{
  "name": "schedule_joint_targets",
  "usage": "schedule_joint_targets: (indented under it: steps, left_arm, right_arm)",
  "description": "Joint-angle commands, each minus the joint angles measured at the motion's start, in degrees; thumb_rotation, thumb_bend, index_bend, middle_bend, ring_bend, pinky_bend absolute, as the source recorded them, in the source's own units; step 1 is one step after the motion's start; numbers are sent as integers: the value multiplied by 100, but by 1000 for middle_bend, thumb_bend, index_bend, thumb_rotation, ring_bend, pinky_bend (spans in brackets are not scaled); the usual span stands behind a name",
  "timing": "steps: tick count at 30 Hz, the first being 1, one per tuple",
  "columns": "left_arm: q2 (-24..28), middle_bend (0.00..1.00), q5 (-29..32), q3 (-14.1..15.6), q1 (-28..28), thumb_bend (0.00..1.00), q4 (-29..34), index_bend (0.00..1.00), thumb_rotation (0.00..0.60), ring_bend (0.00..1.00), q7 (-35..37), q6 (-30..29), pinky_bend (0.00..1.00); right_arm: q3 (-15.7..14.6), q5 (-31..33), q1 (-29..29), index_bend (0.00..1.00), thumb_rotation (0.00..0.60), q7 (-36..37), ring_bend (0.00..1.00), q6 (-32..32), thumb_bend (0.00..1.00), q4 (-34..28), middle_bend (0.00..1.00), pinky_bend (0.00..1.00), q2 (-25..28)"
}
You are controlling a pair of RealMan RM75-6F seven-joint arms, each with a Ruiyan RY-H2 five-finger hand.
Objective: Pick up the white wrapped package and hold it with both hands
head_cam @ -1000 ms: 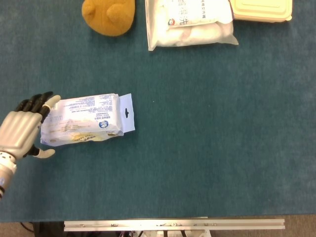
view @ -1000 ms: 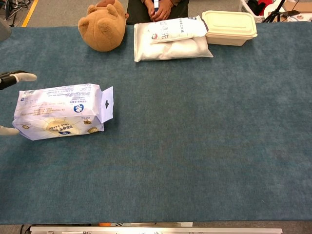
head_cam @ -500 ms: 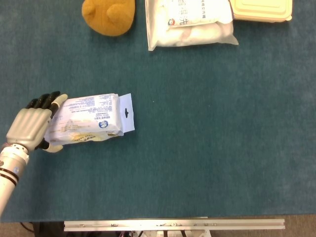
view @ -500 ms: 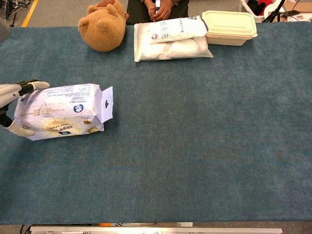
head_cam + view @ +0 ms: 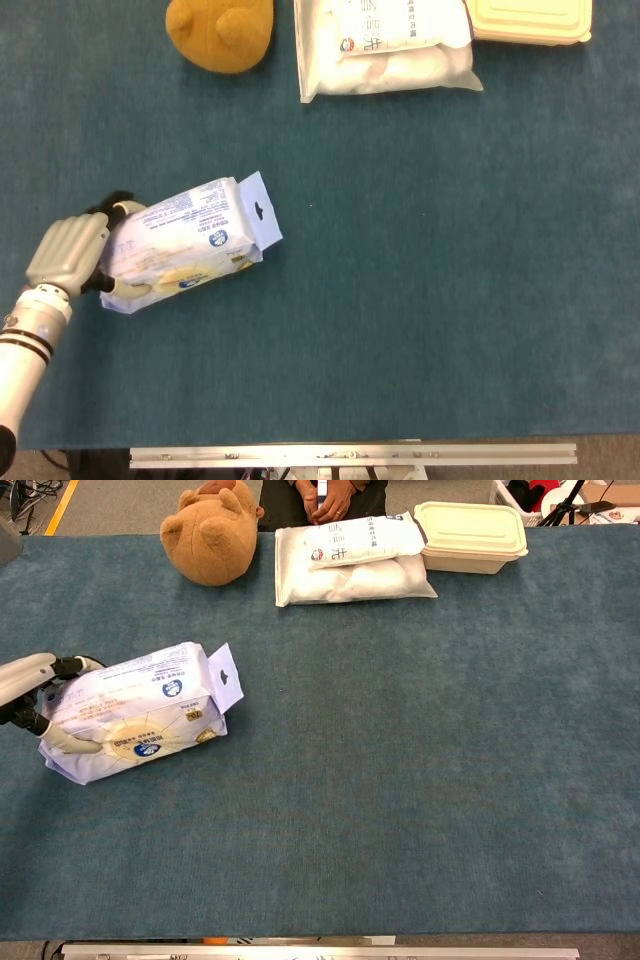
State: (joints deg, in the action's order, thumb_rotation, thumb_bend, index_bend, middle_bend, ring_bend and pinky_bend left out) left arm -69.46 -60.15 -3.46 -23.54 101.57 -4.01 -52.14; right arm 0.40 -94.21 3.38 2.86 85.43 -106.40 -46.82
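The white wrapped package (image 5: 185, 243) (image 5: 138, 710), printed in blue with a hang tab at its right end, lies at the table's left side, angled with its right end toward the back. My left hand (image 5: 68, 255) (image 5: 35, 690) grips the package's left end, thumb against the near side and fingers over the far edge. My right hand appears in neither view.
At the back of the teal table (image 5: 430, 270) sit a brown plush toy (image 5: 220, 32), two stacked white pillow-like bags (image 5: 385, 45) and a cream lidded food box (image 5: 530, 18). A person's hands (image 5: 325, 498) show beyond the far edge. A metal rail (image 5: 350, 455) runs along the front.
My left hand has moved right and closed around the package's left end. The package has turned, its right end swinging toward the back of the table.
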Motion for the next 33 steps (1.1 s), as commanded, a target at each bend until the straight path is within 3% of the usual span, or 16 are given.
schedule_joint_targets:
  steps: [1, 3, 5, 17, 20, 24, 33]
  left_arm:
    - [-69, 306, 22, -132, -62, 205, -141, 457, 600, 373, 525, 316, 601]
    - [-75, 397, -11, -163, -99, 229, -207, 525, 600, 449, 737, 452, 659]
    - [-15, 427, -77, -203, -120, 234, -167, 543, 600, 471, 981, 572, 678]
    - [771, 434, -654, -655, -333, 234, 771, 521, 600, 469, 2300, 1015, 680]
    - [891, 432, -729, -755, -410, 234, 1005, 517, 600, 467, 2430, 1029, 680]
    - [1026, 430, -827, -832, -488, 233, 1308, 509, 600, 463, 2503, 1001, 679]
    - [1127, 425, -677, -867, -725, 232, 1748, 489, 600, 463, 2199, 889, 665]
  right_arm:
    - [16, 18, 34, 185, 600, -59, 290, -45, 143, -40, 319, 347, -16]
    - [33, 25, 63, 185, 600, -116, 290, -75, 143, -82, 319, 347, -24]
    - [56, 14, 91, 185, 600, -159, 289, -82, 144, -123, 319, 347, -31]
    - [254, -429, 547, 142, 600, -337, 276, -322, 144, -449, 288, 347, -66]
    - [329, -526, 736, 110, 600, -415, 250, -481, 124, -591, 262, 347, -96]
    - [458, -574, 1038, 68, 600, -483, 206, -759, 6, -789, 221, 347, -220]
    - [807, -211, 1777, 0, 600, -725, 129, -1533, 0, -1203, 145, 345, -702]
